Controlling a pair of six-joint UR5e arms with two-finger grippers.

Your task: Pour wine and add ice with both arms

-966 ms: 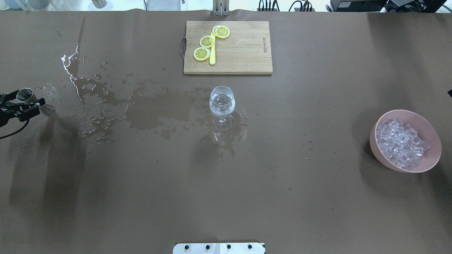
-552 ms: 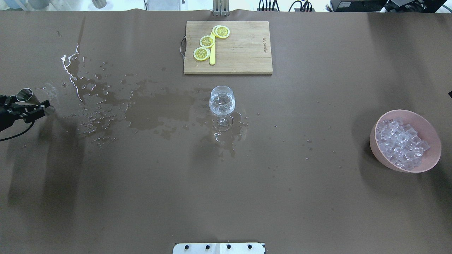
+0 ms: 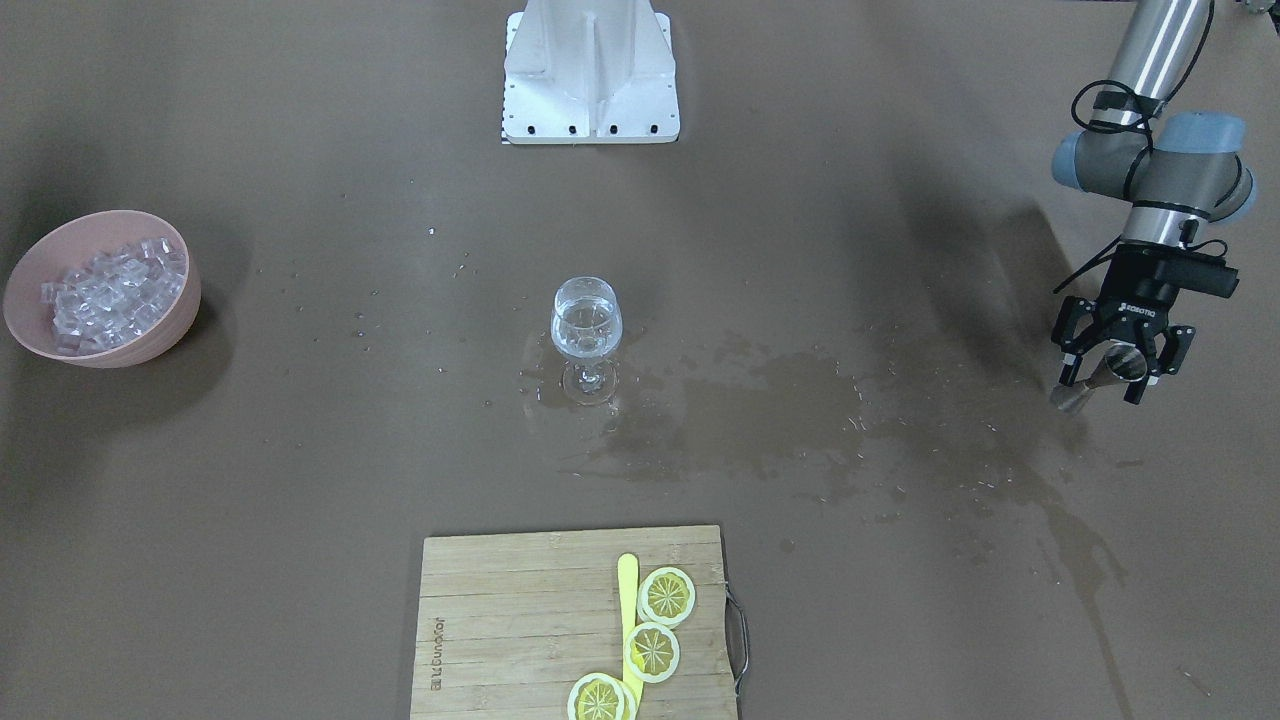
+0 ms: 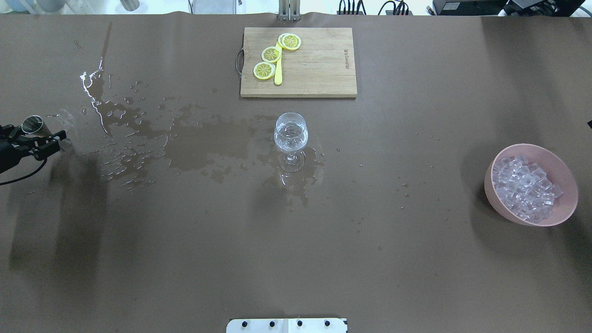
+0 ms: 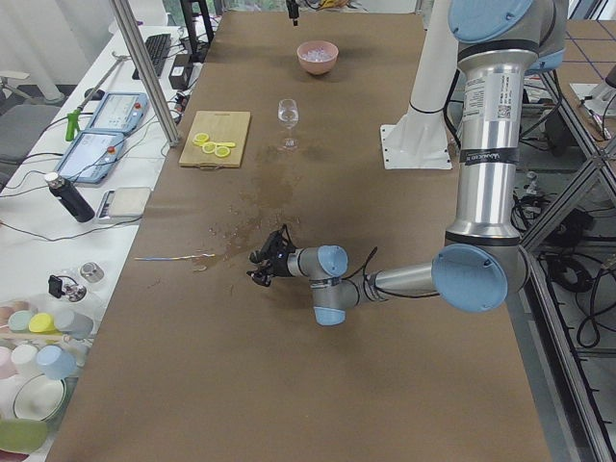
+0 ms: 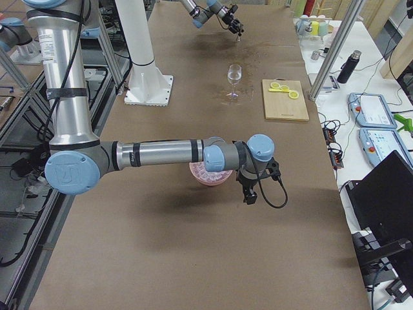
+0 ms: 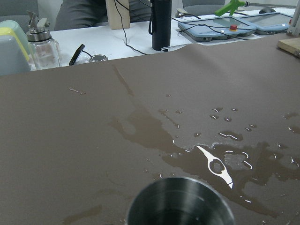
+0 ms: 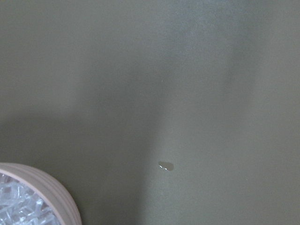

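One steel cup sits clamped in the left gripper, right edge of the front view; the right gripper spread: wide open.

Colours: brown surface, darker brown wet blotches.
Black left fingers, silver steel cup between them; left arm silver, light-blue joint caps; clear ice in pink bowl; colourless wine glass; pale straight-grained wood board; yellow, pale-rimmed lemon slices.

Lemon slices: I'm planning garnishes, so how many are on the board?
3, in a row on the cutting board: nearest slice to the robot, middle slice, farthest slice, which may overlap a fourth.
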